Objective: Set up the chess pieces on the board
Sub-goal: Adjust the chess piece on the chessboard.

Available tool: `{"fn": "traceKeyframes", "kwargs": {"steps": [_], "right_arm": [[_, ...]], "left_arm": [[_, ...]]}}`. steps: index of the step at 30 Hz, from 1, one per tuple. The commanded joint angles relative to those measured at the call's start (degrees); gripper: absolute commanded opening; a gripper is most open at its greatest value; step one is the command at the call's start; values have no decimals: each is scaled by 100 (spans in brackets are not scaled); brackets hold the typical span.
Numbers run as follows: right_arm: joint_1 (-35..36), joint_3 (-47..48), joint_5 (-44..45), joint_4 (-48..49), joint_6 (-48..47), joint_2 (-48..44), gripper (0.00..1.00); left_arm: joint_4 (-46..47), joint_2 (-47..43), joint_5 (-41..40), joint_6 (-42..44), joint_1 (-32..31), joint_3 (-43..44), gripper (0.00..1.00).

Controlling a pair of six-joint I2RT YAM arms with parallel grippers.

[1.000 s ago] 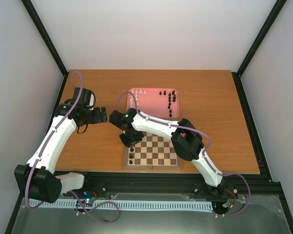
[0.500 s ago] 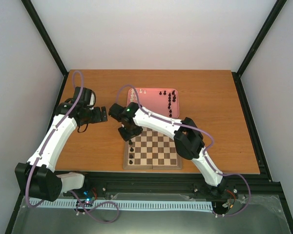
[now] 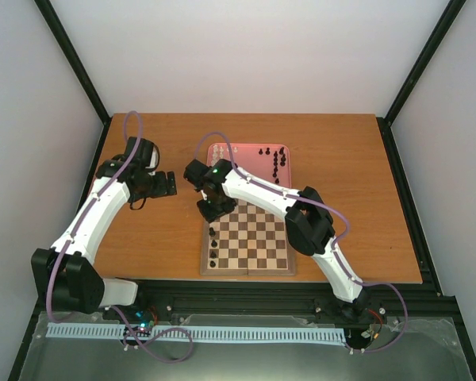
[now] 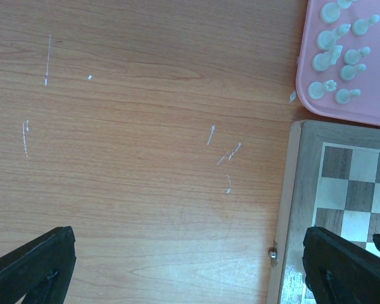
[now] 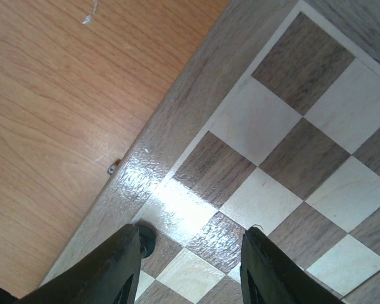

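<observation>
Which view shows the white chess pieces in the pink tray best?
Left wrist: the white chess pieces appear large and distinct on the pink tray. Top external shows them only as tiny specks beside the right arm. Right wrist shows no white pieces.

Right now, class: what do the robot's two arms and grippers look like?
The left arm and right arm have white tubular links with bulky black joints; a thin purple cable loops along each. A small green light glows on the right arm. The left gripper and right gripper are black, with flat matte fingers.
</observation>
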Motion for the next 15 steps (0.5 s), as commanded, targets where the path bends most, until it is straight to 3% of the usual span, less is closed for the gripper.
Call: {"fn": "traceKeyframes", "kwargs": {"steps": [1, 15], "right_arm": [[-25, 77, -242, 45, -228, 139, 44], [-20, -497, -431, 138, -221, -27, 44]], "left_arm": [[44, 23, -87, 22, 11, 254, 100], [105, -119, -84, 69, 16, 7, 100]]}}
